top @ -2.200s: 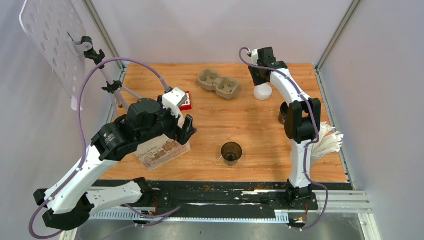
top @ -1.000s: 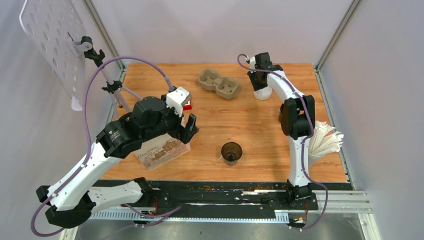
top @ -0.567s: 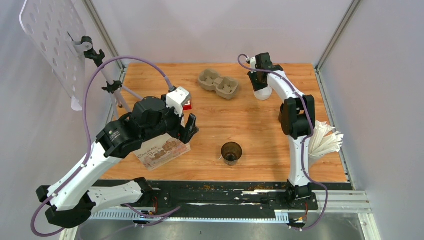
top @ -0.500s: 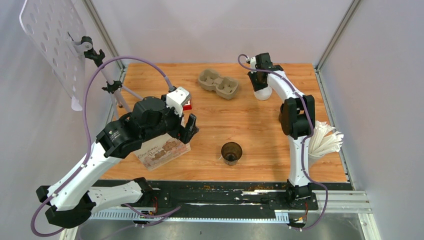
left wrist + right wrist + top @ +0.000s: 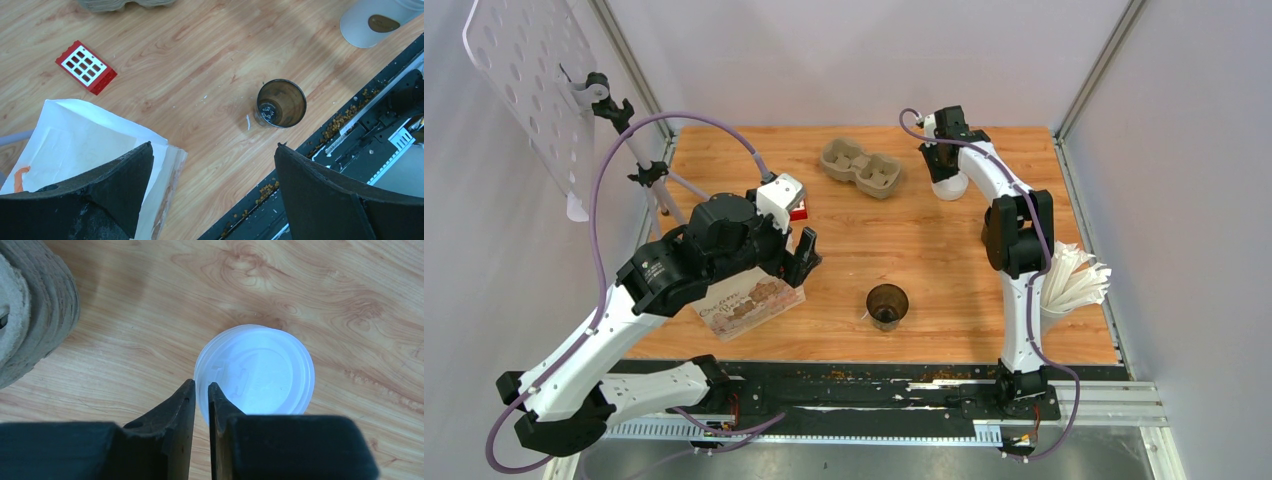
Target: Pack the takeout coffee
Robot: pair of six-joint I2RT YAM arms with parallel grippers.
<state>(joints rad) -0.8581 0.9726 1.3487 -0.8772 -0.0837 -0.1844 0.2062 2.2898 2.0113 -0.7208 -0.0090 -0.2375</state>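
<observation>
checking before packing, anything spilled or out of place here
Brown crumbs are scattered along the black rail at the table's near edge. The dark cup stands lidless mid-table, while a white lid lies apart by the pulp tray.

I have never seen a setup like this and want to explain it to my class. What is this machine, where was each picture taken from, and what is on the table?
These are two robot arms bolted to the near edge of a wooden table. One picture looks down from above; the other two come from cameras on the wrists. The left hand is open and empty, above a white paper bag. The right hand is closing at the rim of a white lid. Also in view: a lidless brown cup, a pulp cup tray, a small red block and a holder of white sticks.
</observation>
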